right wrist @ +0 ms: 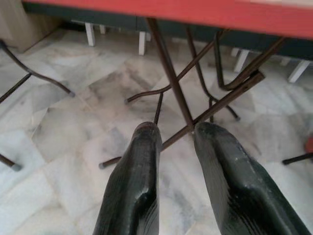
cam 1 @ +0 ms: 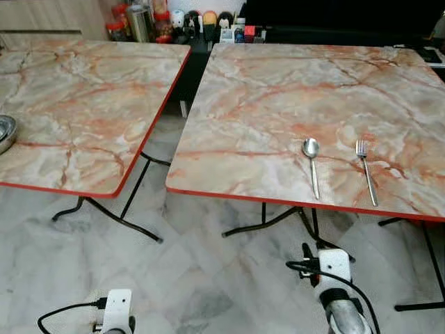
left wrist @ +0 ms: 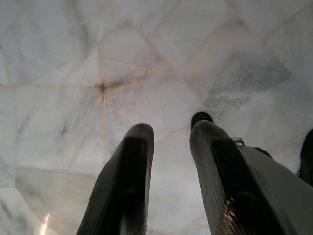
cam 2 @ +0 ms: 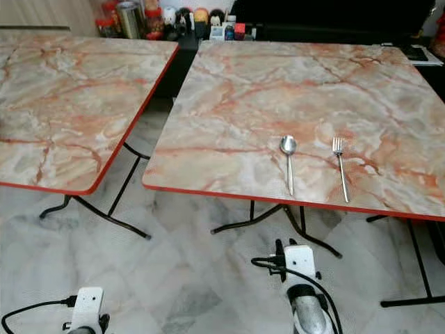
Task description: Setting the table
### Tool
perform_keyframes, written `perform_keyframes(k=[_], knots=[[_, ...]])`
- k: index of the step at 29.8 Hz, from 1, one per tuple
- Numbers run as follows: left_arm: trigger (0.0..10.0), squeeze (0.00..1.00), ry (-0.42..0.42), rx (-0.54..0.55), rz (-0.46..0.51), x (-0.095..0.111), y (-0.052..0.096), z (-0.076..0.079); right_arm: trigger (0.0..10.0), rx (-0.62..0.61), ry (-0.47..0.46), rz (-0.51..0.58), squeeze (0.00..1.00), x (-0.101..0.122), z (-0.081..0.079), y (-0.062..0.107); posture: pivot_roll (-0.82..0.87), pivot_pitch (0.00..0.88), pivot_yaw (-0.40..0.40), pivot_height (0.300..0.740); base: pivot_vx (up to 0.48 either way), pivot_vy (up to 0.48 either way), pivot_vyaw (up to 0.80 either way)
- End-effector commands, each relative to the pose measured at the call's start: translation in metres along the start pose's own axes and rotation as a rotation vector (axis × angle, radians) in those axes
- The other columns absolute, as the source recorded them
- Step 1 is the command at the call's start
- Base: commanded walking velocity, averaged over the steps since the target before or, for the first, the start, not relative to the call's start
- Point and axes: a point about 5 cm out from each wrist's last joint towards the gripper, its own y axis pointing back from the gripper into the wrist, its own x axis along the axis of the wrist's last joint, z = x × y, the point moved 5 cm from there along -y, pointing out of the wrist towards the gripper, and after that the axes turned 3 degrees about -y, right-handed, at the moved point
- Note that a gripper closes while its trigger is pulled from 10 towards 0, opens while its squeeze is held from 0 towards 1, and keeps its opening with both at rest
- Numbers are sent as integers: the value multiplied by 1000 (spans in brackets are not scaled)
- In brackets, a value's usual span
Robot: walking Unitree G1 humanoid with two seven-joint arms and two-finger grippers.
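Note:
A silver spoon (cam 1: 311, 160) and a silver fork (cam 1: 365, 169) lie side by side, handles toward me, near the front edge of the right marble table (cam 1: 278, 90). Both arms hang low in front of me, below table height. My left gripper (left wrist: 171, 129) points down at the floor tiles, fingers a little apart with nothing between them. My right gripper (right wrist: 176, 128) points at the table's black legs (right wrist: 171, 78) under its red edge, fingers likewise apart and holding nothing.
A second marble table (cam 1: 83, 104) stands to the left, with a metal bowl (cam 1: 5, 131) at its left side. A narrow gap separates the two tables. Jars and small items (cam 1: 149, 21) crowd the back. Black folding legs (cam 1: 111, 209) stand on the marble floor.

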Motion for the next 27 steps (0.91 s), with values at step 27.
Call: perform_keyframes(k=[27], knots=[[10000, 0, 20, 2, -5, -3, 1, -1, 10000, -182, -83, 326, 0, 207, 30, -82, -61, 159, 30, 740, 62, 0, 0]])
